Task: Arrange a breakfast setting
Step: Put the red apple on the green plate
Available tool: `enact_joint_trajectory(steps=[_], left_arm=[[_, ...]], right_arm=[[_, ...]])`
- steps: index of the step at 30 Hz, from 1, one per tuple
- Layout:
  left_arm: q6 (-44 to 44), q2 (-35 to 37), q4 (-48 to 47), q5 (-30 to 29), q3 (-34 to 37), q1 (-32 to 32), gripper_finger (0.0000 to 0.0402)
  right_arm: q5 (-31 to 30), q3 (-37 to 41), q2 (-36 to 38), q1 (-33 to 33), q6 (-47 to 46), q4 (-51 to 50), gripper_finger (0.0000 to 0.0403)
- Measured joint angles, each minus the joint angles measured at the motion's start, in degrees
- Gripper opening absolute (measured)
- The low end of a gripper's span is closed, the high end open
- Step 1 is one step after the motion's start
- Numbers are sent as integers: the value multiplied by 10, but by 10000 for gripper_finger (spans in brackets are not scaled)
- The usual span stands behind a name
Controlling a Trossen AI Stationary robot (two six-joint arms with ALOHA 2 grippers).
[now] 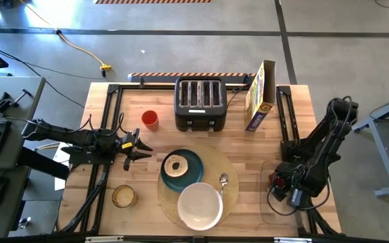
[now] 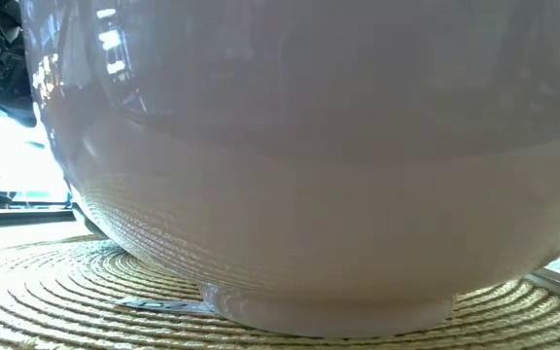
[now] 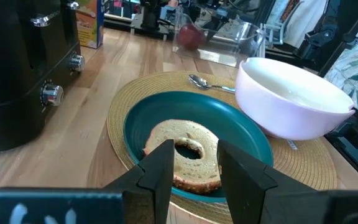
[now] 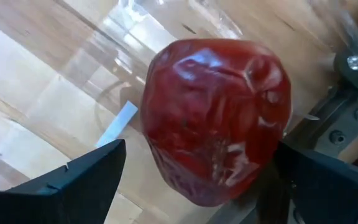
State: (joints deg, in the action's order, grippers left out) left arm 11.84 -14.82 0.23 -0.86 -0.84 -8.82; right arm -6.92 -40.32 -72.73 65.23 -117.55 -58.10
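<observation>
Breakfast things are mostly gathered on the round placemat [image 1: 229, 177] near the table's front edge: a teal plate [image 1: 181, 171] carrying a bagel half [image 1: 175, 165], a white bowl [image 1: 199, 205] just in front of it, and a small spoon [image 1: 223, 180] lying beside the bowl on the mat. The one piece not yet there is the red food item [image 4: 219, 121], which sits in a clear container [image 1: 267, 196] well off to the right of the mat. The right gripper [image 4: 197, 180] is down at it with its fingers spread wide on either side of the fruit, not yet clamped on it. To do this step well, I would judge, the fingers should close squarely across the widest part, gently, since the surface looks wrinkled and lumpy and could squirt out sideways; then lift straight up to clear the container wall before carrying it over. The left gripper [image 1: 139, 145] waits beside the plate on the left, fingers slightly apart and empty. On the way to the mat the bowl and spoon lie nearest the right arm. The toaster [image 1: 198, 102], red cup [image 1: 150, 119], cereal box [image 1: 261, 94] and a small dish [image 1: 123, 196] stand clear.
</observation>
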Motion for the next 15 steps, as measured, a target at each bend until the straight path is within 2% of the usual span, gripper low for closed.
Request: enact_joint_trajectory(steps=[8, 15], left_arm=[[0, 0, 0, 0, 0, 0, 113], [0, 0, 0, 0, 0, 0, 113]], right_arm=[[29, 0, 0, -31, 54, 4, 369], [31, 0, 0, -38, 57, 7, 332]])
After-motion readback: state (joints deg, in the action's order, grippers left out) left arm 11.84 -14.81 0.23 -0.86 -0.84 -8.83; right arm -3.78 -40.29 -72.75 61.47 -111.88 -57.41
